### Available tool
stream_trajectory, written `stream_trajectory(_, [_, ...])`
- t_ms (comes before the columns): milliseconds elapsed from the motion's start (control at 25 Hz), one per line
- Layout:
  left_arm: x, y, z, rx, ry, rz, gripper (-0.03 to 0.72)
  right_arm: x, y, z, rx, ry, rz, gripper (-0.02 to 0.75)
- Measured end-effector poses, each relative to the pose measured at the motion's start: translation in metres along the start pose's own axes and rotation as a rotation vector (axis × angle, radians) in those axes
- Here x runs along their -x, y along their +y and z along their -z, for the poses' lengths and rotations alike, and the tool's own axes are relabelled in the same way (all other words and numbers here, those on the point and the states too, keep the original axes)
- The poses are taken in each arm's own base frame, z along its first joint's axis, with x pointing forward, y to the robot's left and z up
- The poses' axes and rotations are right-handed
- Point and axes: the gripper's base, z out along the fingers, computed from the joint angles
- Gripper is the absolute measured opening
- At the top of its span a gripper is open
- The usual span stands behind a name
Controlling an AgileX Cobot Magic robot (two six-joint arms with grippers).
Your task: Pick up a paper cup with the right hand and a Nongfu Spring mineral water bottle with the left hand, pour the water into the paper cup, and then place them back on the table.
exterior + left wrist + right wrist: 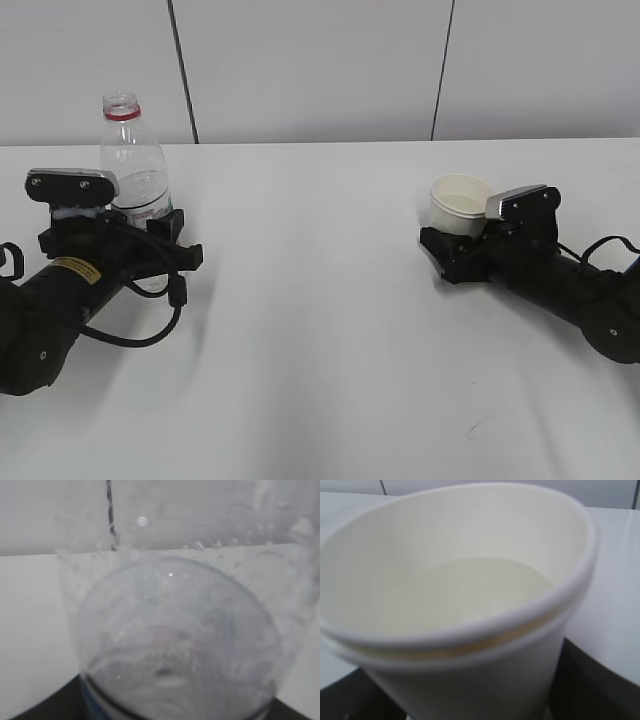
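Note:
The Nongfu Spring mineral water bottle [128, 160] stands upright at the far left of the table [320, 330], uncapped, with its red neck ring on top. My left gripper [150, 238] is closed around the bottle's lower, labelled part. The bottle's clear wall [175, 630] fills the left wrist view. The paper cup [458, 203] sits at the right, mouth up. My right gripper [452, 244] is closed around the cup's lower wall. In the right wrist view the cup [460, 580] fills the frame, showing its cream inside, with dark jaw parts at the bottom corners.
A white panelled wall [320, 70] with dark vertical seams rises behind the table's far edge. A small dark scuff mark [480, 428] lies at the front right. The left arm's looped black cable [150, 330] hangs above the tabletop.

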Motion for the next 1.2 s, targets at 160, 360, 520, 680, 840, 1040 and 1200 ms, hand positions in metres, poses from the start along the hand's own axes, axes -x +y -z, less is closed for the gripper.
stream_trajectory(160, [-0.0001, 0.0, 0.0, 0.0, 0.0, 0.0, 0.328, -0.0002, 0.0017, 0.0004, 0.016, -0.001, 0.006, 0.526])
stream_trajectory(360, [-0.0001, 0.0, 0.0, 0.0, 0.0, 0.0, 0.328, -0.0002, 0.0013, 0.0005, 0.011, -0.001, 0.004, 0.526])
stream_trajectory(520, [-0.0001, -0.0001, 0.0, -0.001, 0.0, 0.0, 0.328, -0.0004, 0.0006, 0.0008, 0.002, -0.002, -0.002, 0.567])
stream_trajectory(680, [-0.0001, -0.0001, 0.0, -0.001, 0.0, 0.0, 0.328, 0.0, 0.0003, 0.0008, -0.002, -0.007, -0.004, 0.619])
stream_trajectory(840, [-0.0001, -0.0001, 0.0, -0.001, 0.0, 0.0, 0.328, -0.0001, 0.0002, 0.0011, -0.004, -0.008, -0.007, 0.629])
stream_trajectory(1040, [-0.0001, -0.0001, 0.0, -0.001, 0.0, 0.0, 0.328, -0.0008, 0.0007, 0.0019, -0.004, -0.007, -0.008, 0.63])
stream_trajectory(1200, [-0.0001, -0.0001, 0.0, -0.001, 0.0, 0.0, 0.328, -0.0029, 0.003, 0.0073, -0.01, 0.003, -0.021, 0.631])
